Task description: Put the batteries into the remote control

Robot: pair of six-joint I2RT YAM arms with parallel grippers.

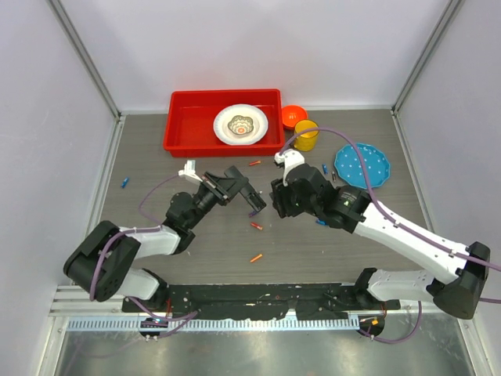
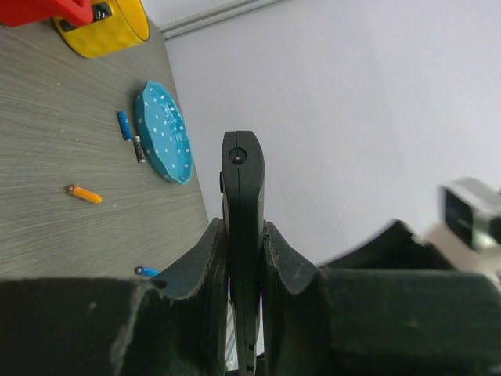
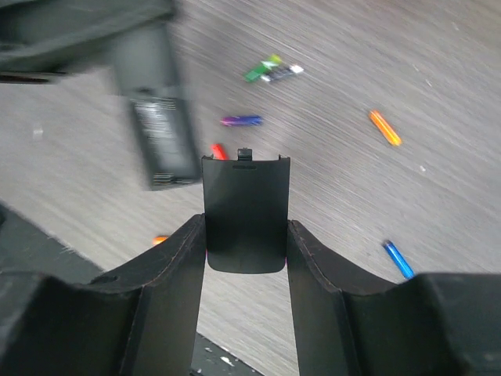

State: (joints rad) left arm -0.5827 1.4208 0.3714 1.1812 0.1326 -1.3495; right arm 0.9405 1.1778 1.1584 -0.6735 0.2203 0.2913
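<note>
The remote control (image 2: 243, 184) stood clamped lengthwise in the left gripper (image 2: 244, 235). The right gripper (image 3: 245, 235) pinched the cover (image 3: 245, 200); the remote control lay ahead-left of it.

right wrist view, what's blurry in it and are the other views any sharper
Right wrist: the remote control at upper left is smeared, the cover between the fingers is crisp. Left wrist: remote control sharp. Top external: sharp, evenly lit.

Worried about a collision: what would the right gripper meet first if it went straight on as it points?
Probably the table near the red battery, its held cover leading; the remote control sits just left. Depth unclear.
</note>
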